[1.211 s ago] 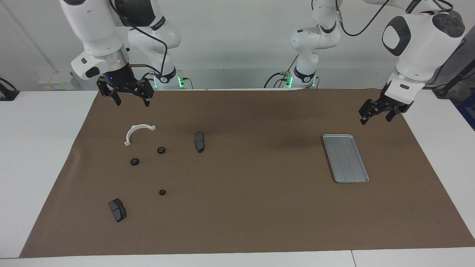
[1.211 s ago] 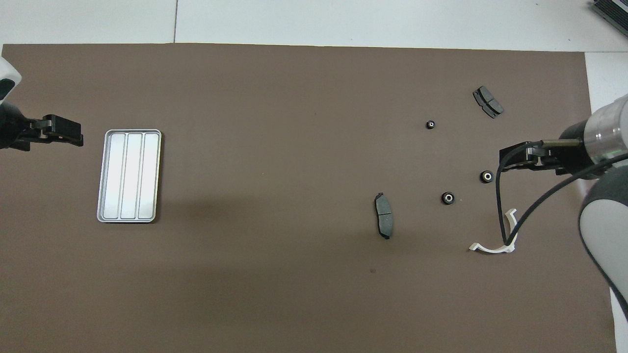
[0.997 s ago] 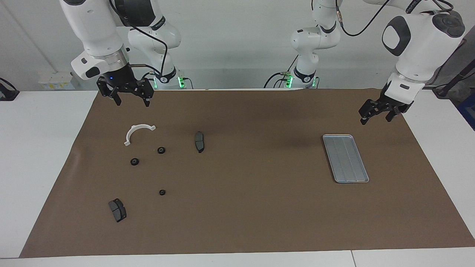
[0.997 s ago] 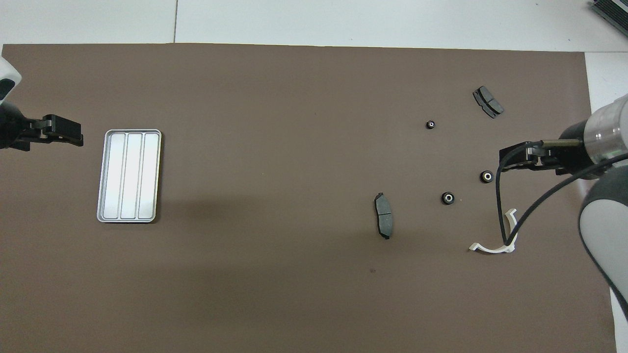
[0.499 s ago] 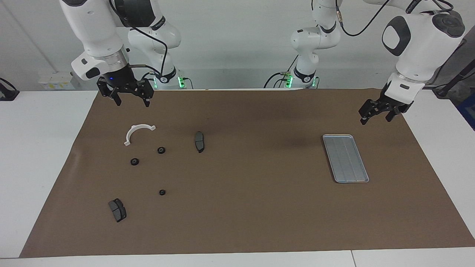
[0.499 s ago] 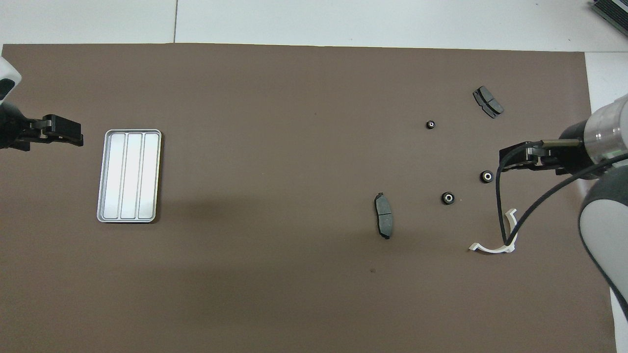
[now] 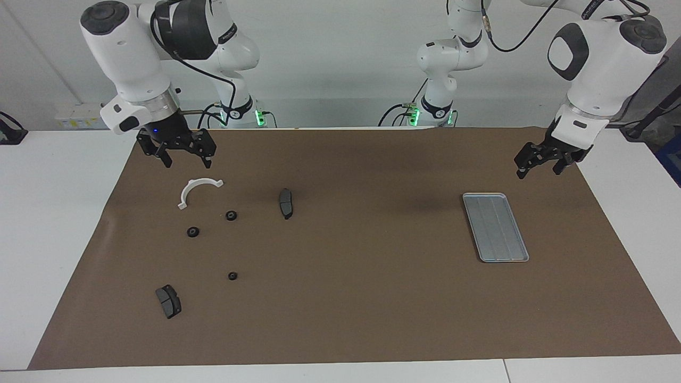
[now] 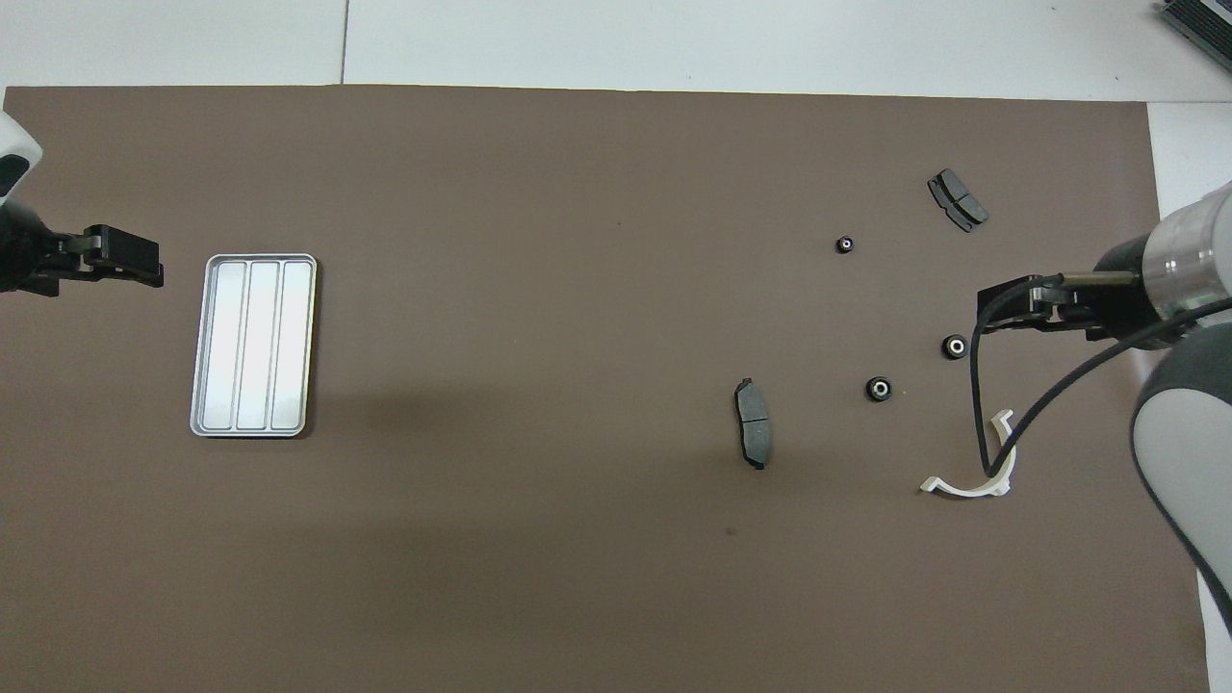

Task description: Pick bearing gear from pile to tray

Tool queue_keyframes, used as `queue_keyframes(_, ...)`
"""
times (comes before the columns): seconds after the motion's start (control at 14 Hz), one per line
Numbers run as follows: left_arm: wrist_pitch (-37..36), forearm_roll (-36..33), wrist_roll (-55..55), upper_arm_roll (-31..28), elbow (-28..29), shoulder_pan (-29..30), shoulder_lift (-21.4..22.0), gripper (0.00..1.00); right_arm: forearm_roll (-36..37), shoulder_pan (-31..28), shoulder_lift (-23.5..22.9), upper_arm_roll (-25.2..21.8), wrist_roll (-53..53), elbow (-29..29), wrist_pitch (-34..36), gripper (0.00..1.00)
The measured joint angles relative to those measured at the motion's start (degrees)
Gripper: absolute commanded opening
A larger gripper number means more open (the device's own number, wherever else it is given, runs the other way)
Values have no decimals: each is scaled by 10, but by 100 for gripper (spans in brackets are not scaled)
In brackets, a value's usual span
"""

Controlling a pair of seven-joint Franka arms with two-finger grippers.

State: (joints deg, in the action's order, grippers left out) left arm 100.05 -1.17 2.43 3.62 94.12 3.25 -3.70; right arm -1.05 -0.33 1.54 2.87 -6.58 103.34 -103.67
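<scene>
Right gripper (image 7: pixel 183 159) had dipped lower toward the pile since the earlier frame; left gripper (image 7: pixel 538 167) had not moved.

Facing view: the right jaws stood open and empty over the white bracket (image 7: pixel 196 190), the black gears (image 7: pixel 231 215) just past it; the left jaws, open too, waited near the empty tray (image 7: pixel 495 227).
Overhead view: the right gripper (image 8: pixel 1011 313) covered a spot just beside one gear (image 8: pixel 954 346); probably the first pick was beginning.

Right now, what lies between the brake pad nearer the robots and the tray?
Nothing: in both views only bare brown mat runs from that brake pad to the tray.
</scene>
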Motion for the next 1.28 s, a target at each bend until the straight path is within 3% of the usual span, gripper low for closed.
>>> queue_keyframes(0.36,0,0,0,0,0,0,0,100,0,-19,-24,-2,19,105,-126,100)
queue_keyframes(0.93,0,0,0,0,3,0,0,100,0,-59,-107,-3,86,172,-286,100)
queue_keyframes(1.28,0,0,0,0,5,0,0,100,0,-65,-143,-3,93,189,-351,100)
